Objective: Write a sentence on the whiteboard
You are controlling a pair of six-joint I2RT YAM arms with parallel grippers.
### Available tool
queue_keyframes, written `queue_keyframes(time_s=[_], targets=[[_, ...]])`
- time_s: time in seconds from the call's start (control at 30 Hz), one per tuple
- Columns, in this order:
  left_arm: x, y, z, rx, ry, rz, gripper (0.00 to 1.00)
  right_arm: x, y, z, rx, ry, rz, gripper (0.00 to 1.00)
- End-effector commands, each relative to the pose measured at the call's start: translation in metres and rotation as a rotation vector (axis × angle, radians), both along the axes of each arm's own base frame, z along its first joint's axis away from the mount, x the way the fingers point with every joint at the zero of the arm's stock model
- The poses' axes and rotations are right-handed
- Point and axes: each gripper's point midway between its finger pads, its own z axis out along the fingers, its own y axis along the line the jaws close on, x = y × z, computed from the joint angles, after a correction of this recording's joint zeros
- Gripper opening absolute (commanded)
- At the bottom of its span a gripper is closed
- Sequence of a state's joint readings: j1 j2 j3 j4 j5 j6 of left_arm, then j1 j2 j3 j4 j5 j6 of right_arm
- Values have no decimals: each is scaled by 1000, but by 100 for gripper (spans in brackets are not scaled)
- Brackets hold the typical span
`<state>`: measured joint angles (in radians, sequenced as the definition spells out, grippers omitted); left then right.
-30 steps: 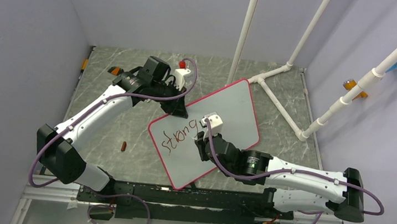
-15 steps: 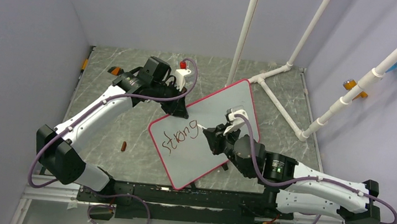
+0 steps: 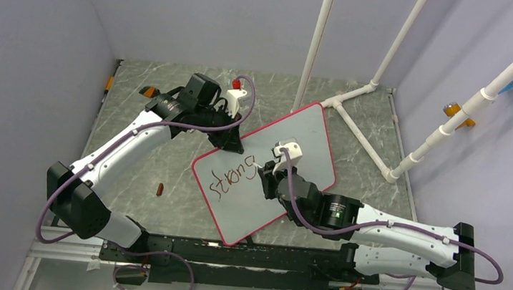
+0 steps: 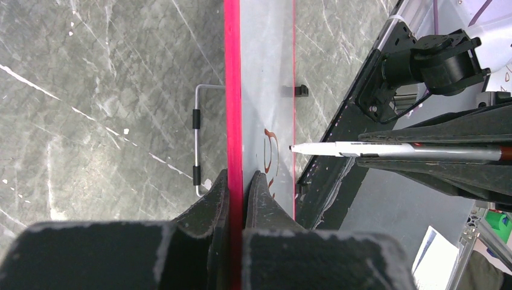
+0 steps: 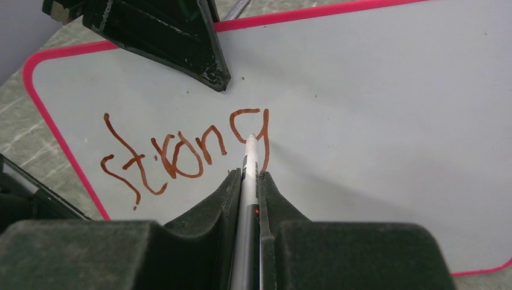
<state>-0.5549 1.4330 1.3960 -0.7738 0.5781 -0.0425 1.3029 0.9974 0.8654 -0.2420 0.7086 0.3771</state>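
The whiteboard (image 3: 297, 146) with a pink-red rim lies tilted on the table. It shows edge-on in the left wrist view (image 4: 265, 72) and fills the right wrist view (image 5: 374, 103). One dark-red word, "strong" (image 5: 181, 154), is written on it (image 3: 234, 175). My left gripper (image 3: 231, 141) is shut on the board's far rim (image 4: 233, 121). My right gripper (image 3: 265, 177) is shut on a white marker (image 5: 249, 181), whose tip sits at the tail of the "g". The marker also shows in the left wrist view (image 4: 362, 148).
White PVC pipes (image 3: 356, 130) stand and lie at the back right. A small brown object (image 3: 159, 190) lies on the marble table left of the board. A wire stand (image 4: 198, 139) shows behind the board. Orange pieces (image 3: 147, 91) sit at the far left.
My right arm swung right across the board and has come back left, with the marker tip again at the end of "strong". The left arm has not moved.
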Motion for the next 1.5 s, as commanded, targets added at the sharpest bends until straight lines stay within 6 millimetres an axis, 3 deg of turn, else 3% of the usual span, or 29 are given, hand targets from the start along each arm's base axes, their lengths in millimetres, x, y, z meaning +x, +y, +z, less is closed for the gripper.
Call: queue_keyframes(time_s=[0.0,0.77,1.0,1.27,1.47], targets=[[48,22,7,129,-305,53,0,10,-1,16,44,-38,-46,0],[46,20,7,120,-302,43,0,29,-12,-10,-8,0,-117,0],[46,19,6,119,-299,39,0,36,-18,-1,-15,-18,-134,0],[46,20,6,120,-301,39,0,37,-6,16,5,-49,-85,0],[46,20,6,121,-300,40,0,33,4,9,6,-43,-30,0]])
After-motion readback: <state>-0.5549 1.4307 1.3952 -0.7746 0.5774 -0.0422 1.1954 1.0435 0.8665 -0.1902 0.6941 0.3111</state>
